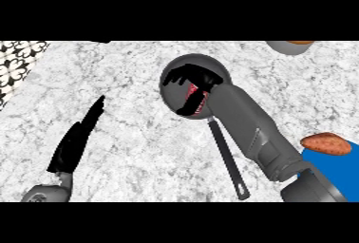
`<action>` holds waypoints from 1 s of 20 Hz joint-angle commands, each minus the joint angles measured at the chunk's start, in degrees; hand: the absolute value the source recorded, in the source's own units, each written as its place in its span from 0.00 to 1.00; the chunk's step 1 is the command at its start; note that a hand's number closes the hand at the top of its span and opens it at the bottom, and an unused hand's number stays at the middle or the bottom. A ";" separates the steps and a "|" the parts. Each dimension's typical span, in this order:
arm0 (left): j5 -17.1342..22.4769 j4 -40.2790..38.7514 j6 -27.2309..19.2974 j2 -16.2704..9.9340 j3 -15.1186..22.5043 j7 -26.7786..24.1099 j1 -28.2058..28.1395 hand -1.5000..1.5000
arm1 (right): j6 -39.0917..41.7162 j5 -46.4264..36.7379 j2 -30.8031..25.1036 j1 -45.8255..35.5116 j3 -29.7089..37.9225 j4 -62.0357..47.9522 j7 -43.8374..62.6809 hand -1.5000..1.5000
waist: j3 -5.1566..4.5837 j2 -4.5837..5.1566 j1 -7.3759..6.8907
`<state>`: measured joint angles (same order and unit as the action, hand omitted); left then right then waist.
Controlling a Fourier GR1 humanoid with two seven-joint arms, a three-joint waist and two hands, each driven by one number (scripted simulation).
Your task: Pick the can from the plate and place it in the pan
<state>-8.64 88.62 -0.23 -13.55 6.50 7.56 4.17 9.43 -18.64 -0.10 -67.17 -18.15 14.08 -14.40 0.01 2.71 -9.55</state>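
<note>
Two hands in view. Right hand (191, 85) is over the pan (210, 64), fingers curled round the can (195, 98), which shows only as red slivers between them; whether it touches the pan's floor cannot be told. Pan handle (230, 161) points toward the desk's (140, 137) near edge. Left hand (77, 140) rests near the left edge, fingers straight. Blue plate (329, 171), near right corner, is cut off and carries a brown item (326, 143).
</note>
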 commanded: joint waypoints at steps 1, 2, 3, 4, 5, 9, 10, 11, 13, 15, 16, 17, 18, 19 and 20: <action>-0.26 0.59 -0.43 0.41 -0.10 1.91 1.97 0.50 | 0.75 5.91 0.10 1.23 3.64 0.37 -2.94 0.00 | 0.12 -0.09 0.39; -0.39 -0.34 0.21 0.55 0.72 0.66 1.18 0.50 | -2.47 7.25 0.10 1.84 4.79 0.87 -3.67 0.00 | 0.11 0.28 -0.43; -0.53 0.18 -0.30 0.69 0.62 0.74 0.42 0.50 | -3.58 8.86 0.10 0.46 6.30 1.54 -3.76 0.00 | 0.12 -0.01 -0.45; -0.78 -1.63 -0.70 0.18 -0.44 -0.17 1.06 0.50 | -4.31 10.11 0.10 0.06 7.14 1.82 -4.33 0.00 | 0.07 0.09 -0.04; -0.97 -0.67 -0.95 0.90 0.53 -0.42 -0.94 0.50 | -5.62 11.50 0.10 1.23 8.24 1.92 -5.85 0.00 | 0.08 -0.36 0.60; -1.60 0.29 -1.39 0.73 0.43 0.46 -0.19 0.50 | -10.93 16.71 0.10 -0.45 12.85 0.37 -4.25 0.00 | 0.08 -0.41 0.58; -0.82 0.08 -0.92 0.48 -0.25 1.31 0.16 0.50 | -11.33 16.67 0.10 -1.60 14.09 -0.87 -4.03 0.00 | 0.07 -0.32 1.87; -0.44 0.75 -1.29 0.44 -0.64 -0.55 -2.87 0.50 | -12.79 17.67 0.10 -2.08 15.81 -1.20 -3.57 0.00 | 0.03 -0.70 2.37; -0.23 0.98 -0.65 0.23 -0.85 2.34 0.52 0.50 | -14.93 19.16 0.10 -4.26 18.02 -2.21 -2.18 0.00 | 0.07 -0.21 2.55; 0.45 0.39 -0.51 -0.86 -2.54 -0.01 -0.75 0.50 | -14.65 19.88 -2.64 -2.88 19.45 -3.21 -4.17 0.00 | 0.03 -0.15 3.22; -0.08 1.51 -1.04 0.30 -1.00 -0.76 -3.48 0.50 | -13.27 20.41 -4.75 -2.77 20.18 -3.69 -4.50 0.00 | 0.05 -0.23 2.92; -0.74 1.13 -1.68 0.76 -0.77 -0.40 -2.15 0.50 | -11.11 21.23 -6.98 -3.51 21.12 -3.57 -4.79 0.00 | 0.08 -0.01 3.25; 0.30 0.74 -0.69 -0.73 -2.34 -0.52 -2.67 0.50 | -10.49 21.17 -8.47 -2.49 21.29 -3.99 -6.28 0.00 | 0.08 0.11 3.10; 0.17 0.40 -1.38 -0.51 -2.95 0.52 -1.33 0.50 | -7.94 21.35 -10.45 -2.48 21.53 -3.95 -7.11 0.00 | 0.10 -0.14 4.06; -0.16 1.00 -0.85 -0.59 -2.07 -0.50 -1.92 0.50 | -9.62 21.05 -9.75 -3.38 21.52 -4.39 -7.42 0.00 | 0.10 0.25 2.78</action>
<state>-8.77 89.44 -1.22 -13.73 4.83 7.52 2.41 -1.37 1.41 -6.54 -69.95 1.62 10.73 -19.94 0.09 2.66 -6.63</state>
